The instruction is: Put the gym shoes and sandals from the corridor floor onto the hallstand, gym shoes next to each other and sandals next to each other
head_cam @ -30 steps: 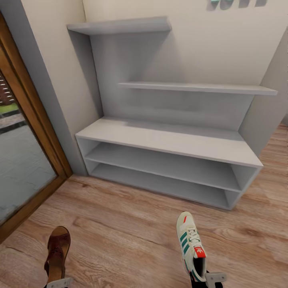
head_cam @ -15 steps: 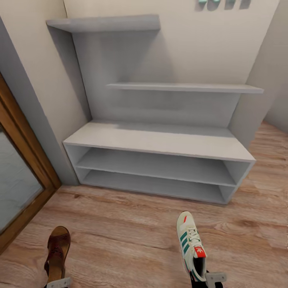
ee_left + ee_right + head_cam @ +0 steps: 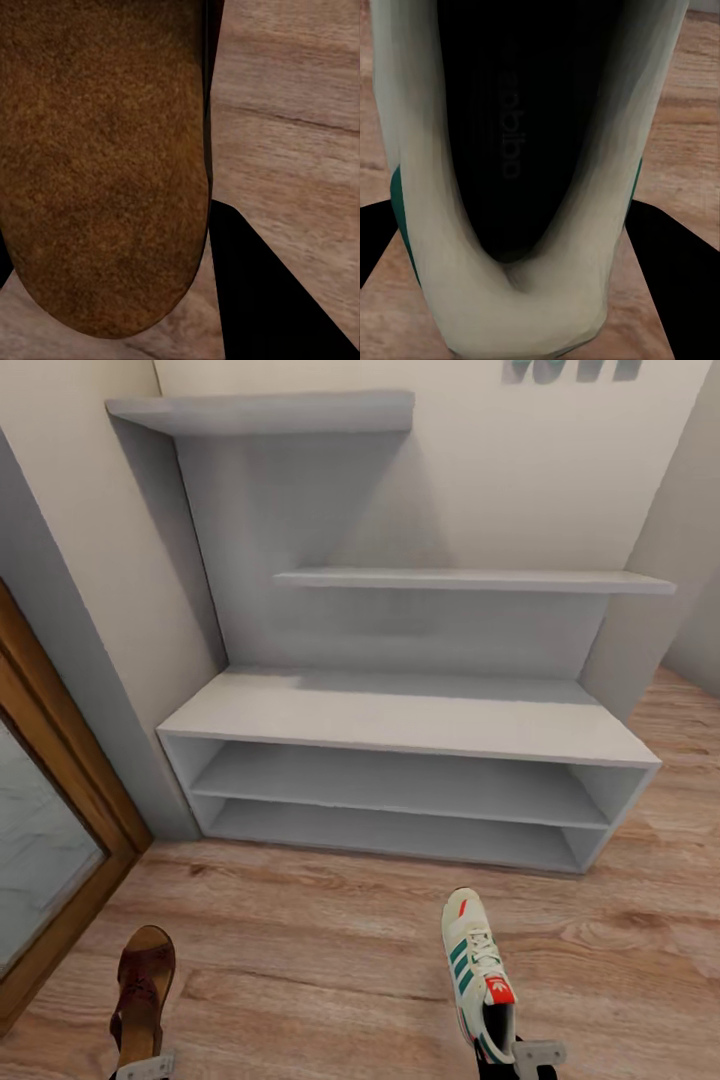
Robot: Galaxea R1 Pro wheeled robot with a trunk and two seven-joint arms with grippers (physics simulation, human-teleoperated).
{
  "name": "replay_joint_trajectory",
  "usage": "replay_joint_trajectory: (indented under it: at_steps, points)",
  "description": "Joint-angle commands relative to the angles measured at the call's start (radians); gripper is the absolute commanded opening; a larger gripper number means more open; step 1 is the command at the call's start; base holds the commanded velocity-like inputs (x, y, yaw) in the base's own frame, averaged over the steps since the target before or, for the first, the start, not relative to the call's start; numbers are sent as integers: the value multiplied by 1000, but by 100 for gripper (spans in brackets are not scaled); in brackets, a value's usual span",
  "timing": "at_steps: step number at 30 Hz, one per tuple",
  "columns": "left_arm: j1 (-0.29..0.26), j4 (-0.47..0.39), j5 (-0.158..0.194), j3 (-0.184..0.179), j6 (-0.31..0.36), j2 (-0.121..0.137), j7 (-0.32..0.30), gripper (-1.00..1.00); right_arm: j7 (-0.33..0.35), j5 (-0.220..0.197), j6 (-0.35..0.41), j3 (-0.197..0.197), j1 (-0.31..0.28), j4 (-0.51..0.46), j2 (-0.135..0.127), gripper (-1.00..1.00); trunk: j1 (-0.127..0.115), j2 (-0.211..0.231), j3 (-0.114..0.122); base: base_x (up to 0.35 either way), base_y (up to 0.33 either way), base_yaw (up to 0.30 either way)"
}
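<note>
One brown sandal [image 3: 143, 985] hangs at the head view's lower left, toe pointing toward the hallstand, with my left gripper [image 3: 145, 1068] shut on its heel end. Its brown insole [image 3: 97, 165] shows close up in the left wrist view. A white gym shoe [image 3: 475, 965] with green stripes and a red tongue tab is at the lower right, and my right gripper [image 3: 515, 1052] is shut on its heel. Its dark opening and white collar [image 3: 517, 300] show in the right wrist view. The white hallstand [image 3: 400, 715] stands ahead against the wall, its bench top and two low shelves bare.
Wood-plank corridor floor [image 3: 320, 950] lies between me and the hallstand. A brown door frame with glass [image 3: 60, 780] runs along the left. A wall corner [image 3: 650, 560] stands just right of the hallstand. Two floating shelves [image 3: 470, 580] sit on its back panel.
The head view has shifted, so the camera has moved: the hallstand now sits more squarely ahead and less of the glass door shows. Sandal and gym shoe keep their places in the grippers.
</note>
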Motion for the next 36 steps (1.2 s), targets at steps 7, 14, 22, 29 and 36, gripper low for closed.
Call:
replay_joint_trajectory:
  at_steps: [7,14,22,29,36]
  points:
    - [-1,1,-11,3,-3,-2,0,-100,-5,5,-3,-3,-1,1,0,-100,0,0,2,108,75,-213]
    - [-1,1,-15,2,1,-6,3,-100,-6,5,-3,-4,-1,0,0,-100,0,0,4,90,12,-248]
    - [-13,-3,-14,3,17,-9,62,-100,-7,2,-3,-7,-1,-1,-4,-100,0,0,8,57,1,-249]
    - [-134,-19,-20,-3,257,-25,131,-100,-4,4,-3,-5,-1,4,-6,-100,0,0,9,4,0,-57]
    - [-405,-21,-26,-8,598,-84,135,-100,-4,6,1,-3,-1,4,-11,-100,0,0,9,0,0,-1]
